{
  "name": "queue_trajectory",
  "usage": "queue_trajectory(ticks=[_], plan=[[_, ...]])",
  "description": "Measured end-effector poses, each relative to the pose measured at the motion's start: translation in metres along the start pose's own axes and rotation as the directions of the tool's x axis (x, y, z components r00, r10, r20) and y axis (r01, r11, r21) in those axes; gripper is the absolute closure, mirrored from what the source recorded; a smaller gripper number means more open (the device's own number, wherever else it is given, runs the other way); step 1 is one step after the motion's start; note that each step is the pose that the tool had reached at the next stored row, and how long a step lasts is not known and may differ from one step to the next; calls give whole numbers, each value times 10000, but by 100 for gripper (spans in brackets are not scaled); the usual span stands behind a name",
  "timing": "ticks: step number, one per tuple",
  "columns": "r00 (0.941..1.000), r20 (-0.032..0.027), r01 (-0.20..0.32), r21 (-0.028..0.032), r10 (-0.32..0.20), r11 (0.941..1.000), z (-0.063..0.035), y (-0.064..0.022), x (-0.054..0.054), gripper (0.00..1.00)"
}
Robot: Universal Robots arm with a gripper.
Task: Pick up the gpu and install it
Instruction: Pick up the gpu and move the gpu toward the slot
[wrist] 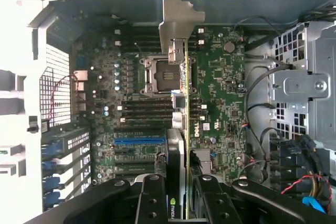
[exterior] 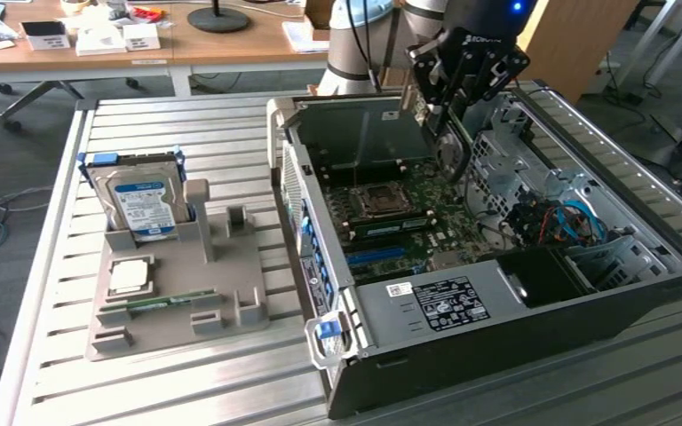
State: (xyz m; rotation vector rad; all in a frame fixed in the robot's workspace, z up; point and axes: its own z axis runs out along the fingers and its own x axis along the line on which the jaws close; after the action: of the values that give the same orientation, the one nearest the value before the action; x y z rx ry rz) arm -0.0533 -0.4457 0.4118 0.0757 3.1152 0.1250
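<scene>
Exterior view: one gpu (exterior: pixel 450 158) hangs edge-on, clamped in the arm's jaws, above the motherboard (exterior: pixel 400 222) inside one open computer case (exterior: pixel 625 293); its lower edge is hard to make out. One hard drive (exterior: pixel 142 202) stands in one grey holder (exterior: pixel 234 293) on the counter (exterior: pixel 175 390). Wrist view: the gpu's (wrist: pixel 180 129) one silver bracket (wrist: pixel 176 22) points away; its fan face is hidden.

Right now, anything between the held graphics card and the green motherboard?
Nothing visible. The black gripper holds the thin, silver-bracketed gpu edge-on over the green motherboard; black cables lie aside by the grey metal cage.
</scene>
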Motion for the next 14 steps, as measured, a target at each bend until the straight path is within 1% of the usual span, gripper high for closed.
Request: queue_trajectory(ticks=[14], plan=[[10000,1,-16,0,16,10000,4,8,-159,73]])
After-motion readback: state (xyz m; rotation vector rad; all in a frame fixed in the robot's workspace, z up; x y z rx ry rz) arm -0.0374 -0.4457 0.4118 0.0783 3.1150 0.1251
